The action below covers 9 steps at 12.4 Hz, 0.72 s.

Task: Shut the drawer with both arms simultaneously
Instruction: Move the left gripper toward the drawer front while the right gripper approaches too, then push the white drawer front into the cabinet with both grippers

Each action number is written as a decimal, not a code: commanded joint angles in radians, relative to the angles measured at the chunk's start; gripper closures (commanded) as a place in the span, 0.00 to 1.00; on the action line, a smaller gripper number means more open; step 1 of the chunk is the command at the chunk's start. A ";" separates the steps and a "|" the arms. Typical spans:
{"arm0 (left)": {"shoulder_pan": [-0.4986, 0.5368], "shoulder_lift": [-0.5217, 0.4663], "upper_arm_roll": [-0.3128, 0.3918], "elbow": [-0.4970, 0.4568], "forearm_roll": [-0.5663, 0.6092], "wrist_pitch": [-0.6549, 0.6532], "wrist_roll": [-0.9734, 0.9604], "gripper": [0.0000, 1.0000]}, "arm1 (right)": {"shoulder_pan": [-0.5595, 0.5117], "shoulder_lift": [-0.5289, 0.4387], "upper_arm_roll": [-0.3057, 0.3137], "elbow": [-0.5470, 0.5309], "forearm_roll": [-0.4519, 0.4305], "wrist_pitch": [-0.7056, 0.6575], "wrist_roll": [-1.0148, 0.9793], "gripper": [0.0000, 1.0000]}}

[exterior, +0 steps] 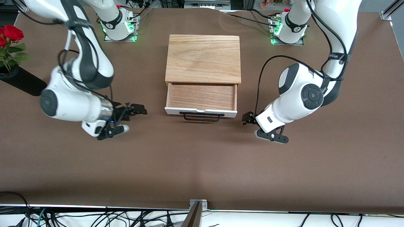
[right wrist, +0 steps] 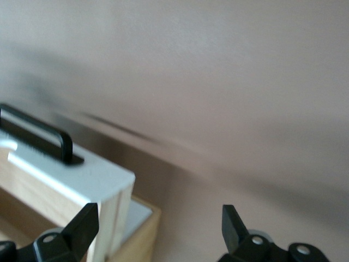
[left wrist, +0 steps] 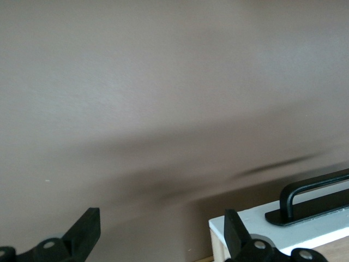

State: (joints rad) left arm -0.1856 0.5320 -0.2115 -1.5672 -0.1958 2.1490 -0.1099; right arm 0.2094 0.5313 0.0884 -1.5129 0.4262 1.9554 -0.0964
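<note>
The light-oak cabinet stands mid-table. Its drawer is pulled out toward the front camera, showing a bare wood interior, a white front panel and a black wire handle. My right gripper is open and empty, high over the table beside the drawer's front corner toward the right arm's end. Its wrist view shows the panel and handle. My left gripper is open and empty beside the other front corner. Its wrist view shows the panel and handle.
Red roses in a black vase lie at the right arm's end of the brown table. Both arm bases stand beside the cabinet's back. Cables run along the table's near edge.
</note>
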 commanded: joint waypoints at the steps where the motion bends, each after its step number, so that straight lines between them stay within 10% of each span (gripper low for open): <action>1: -0.018 0.043 0.004 0.027 -0.043 0.038 0.007 0.00 | 0.027 0.067 0.001 0.043 0.141 0.054 0.026 0.00; 9: -0.066 0.094 0.004 -0.008 -0.053 0.042 0.010 0.00 | 0.105 0.115 0.001 -0.004 0.260 0.114 0.011 0.00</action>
State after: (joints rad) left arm -0.2485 0.6288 -0.2123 -1.5703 -0.2160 2.1948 -0.1100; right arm 0.3031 0.6448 0.0913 -1.5071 0.6644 2.0597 -0.0867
